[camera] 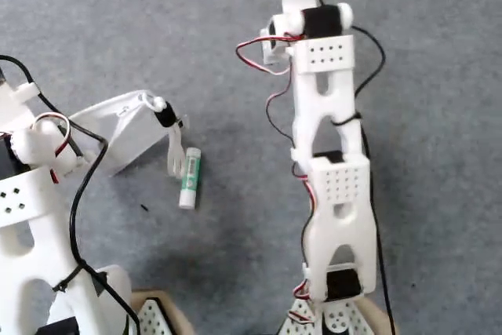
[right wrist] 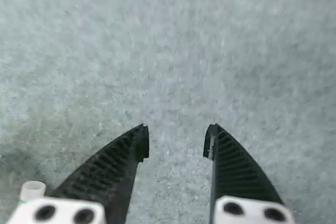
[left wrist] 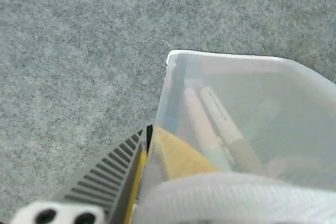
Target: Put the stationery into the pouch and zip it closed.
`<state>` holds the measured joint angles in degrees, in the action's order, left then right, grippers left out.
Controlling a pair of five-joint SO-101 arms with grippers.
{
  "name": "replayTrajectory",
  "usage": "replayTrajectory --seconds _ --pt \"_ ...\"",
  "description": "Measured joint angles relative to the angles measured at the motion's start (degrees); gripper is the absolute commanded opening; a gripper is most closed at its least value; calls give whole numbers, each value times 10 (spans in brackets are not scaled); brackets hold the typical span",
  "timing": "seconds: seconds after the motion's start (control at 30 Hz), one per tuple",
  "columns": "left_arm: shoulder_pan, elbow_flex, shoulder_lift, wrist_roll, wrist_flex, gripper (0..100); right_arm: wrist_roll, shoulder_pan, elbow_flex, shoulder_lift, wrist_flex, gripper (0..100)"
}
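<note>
Left pincer [left wrist: 149, 142] is clamped on the pouch [camera: 118, 135] edge. Pens [left wrist: 226, 129] lie inside, lengthwise along the pouch. Glue stick [camera: 189, 178] lies flat on the bench [camera: 431, 154] just beside the pouch, long axis near-to-far, slightly tilted. Right pincer [right wrist: 176, 140] is apart, well clear of the pouch.

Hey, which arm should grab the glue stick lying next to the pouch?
Right, probably. The right gripper is open and holds nothing, while the left gripper is shut on the edge of the pouch. The glue stick lies on the table just beside it.
</note>
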<state>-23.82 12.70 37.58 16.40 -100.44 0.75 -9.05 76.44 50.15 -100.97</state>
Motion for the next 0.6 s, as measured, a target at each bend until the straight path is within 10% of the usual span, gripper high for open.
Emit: replayTrajectory --seconds 0.6 --pt "-25 0 0 0 1 29 11 -127 -5 67 2 191"
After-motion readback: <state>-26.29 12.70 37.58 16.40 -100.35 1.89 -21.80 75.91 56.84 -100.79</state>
